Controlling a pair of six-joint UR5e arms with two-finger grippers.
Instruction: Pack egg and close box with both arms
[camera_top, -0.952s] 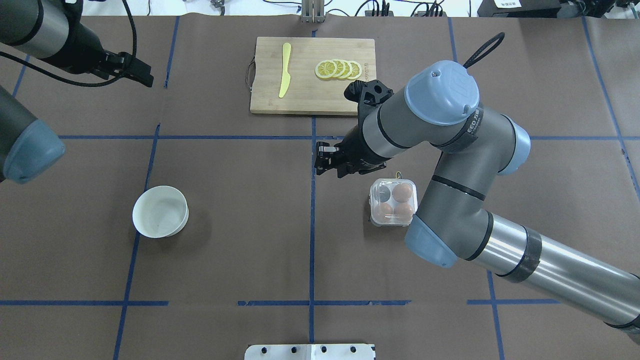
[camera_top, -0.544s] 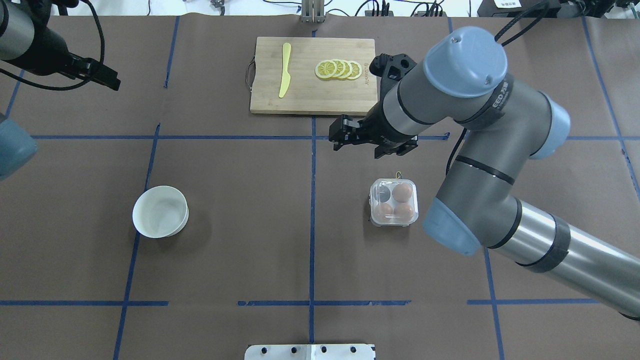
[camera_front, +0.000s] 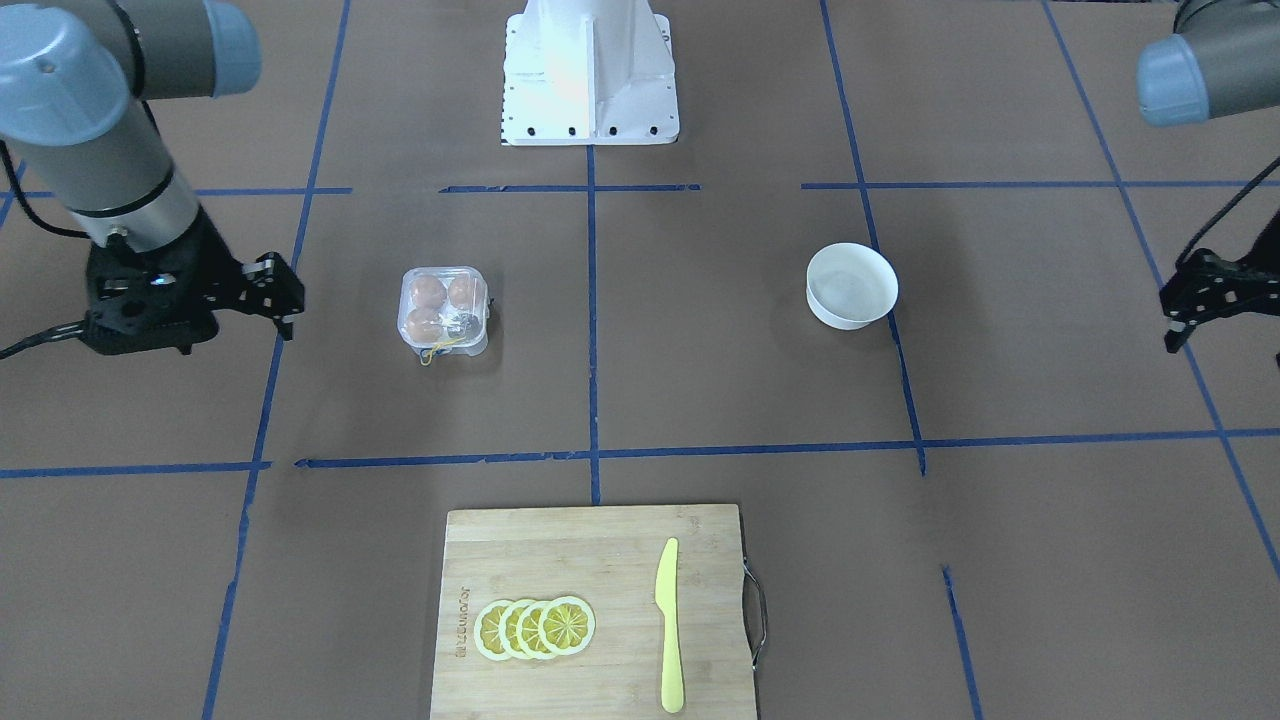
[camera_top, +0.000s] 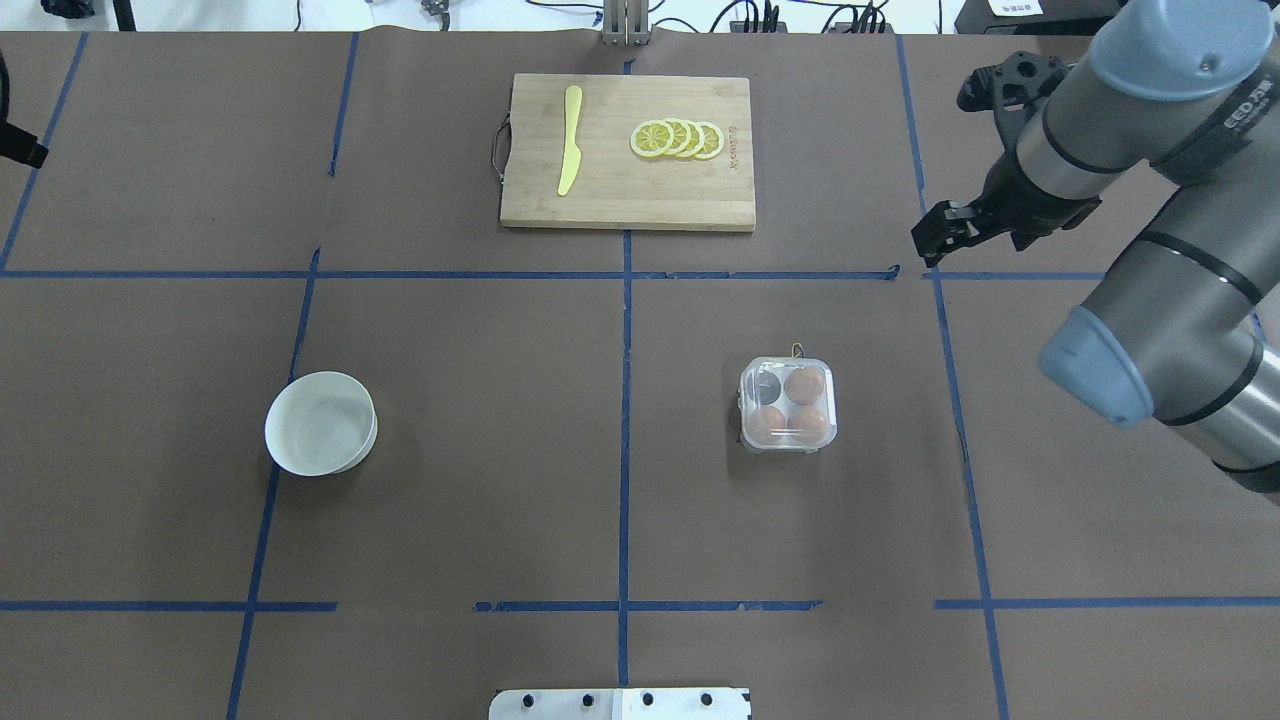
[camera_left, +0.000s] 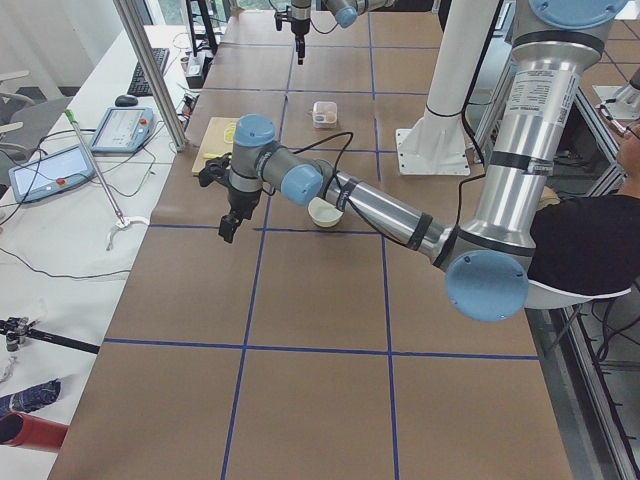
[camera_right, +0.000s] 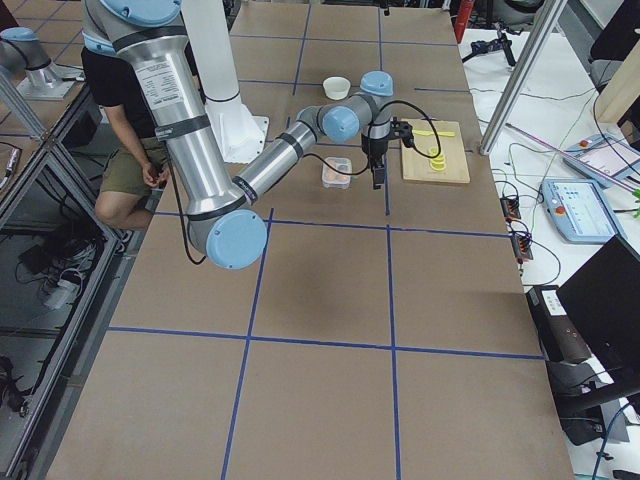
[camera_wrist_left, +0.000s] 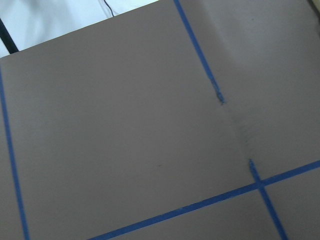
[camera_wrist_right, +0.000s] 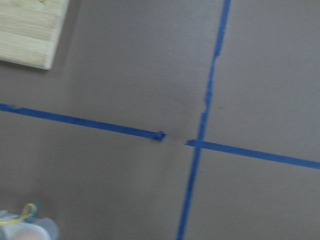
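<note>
The box (camera_top: 788, 405) is a clear carton that sits with its lid down right of the table's middle, also seen in the front view (camera_front: 444, 308). Three orange-brown eggs show through the lid, one of them at the far right cup (camera_top: 805, 384); the far left cup looks dark. My right gripper (camera_top: 926, 246) hangs far right of the box, well apart from it, and is wide open and empty (camera_front: 290, 305). My left gripper (camera_front: 1172, 335) is at the table's far left edge, is wide open and empty, and barely shows in the overhead view. A bit of the yellow string (camera_wrist_right: 24, 212) shows in the right wrist view.
A white bowl (camera_top: 321, 422) stands at the left. A wooden cutting board (camera_top: 627, 190) at the far middle holds a yellow knife (camera_top: 569, 140) and lemon slices (camera_top: 678, 138). The white pedestal base (camera_top: 620, 703) is at the near edge.
My right arm has swung away from beside the box, to the far right. My left gripper has moved further left, almost out of the overhead view. The box has not moved.
</note>
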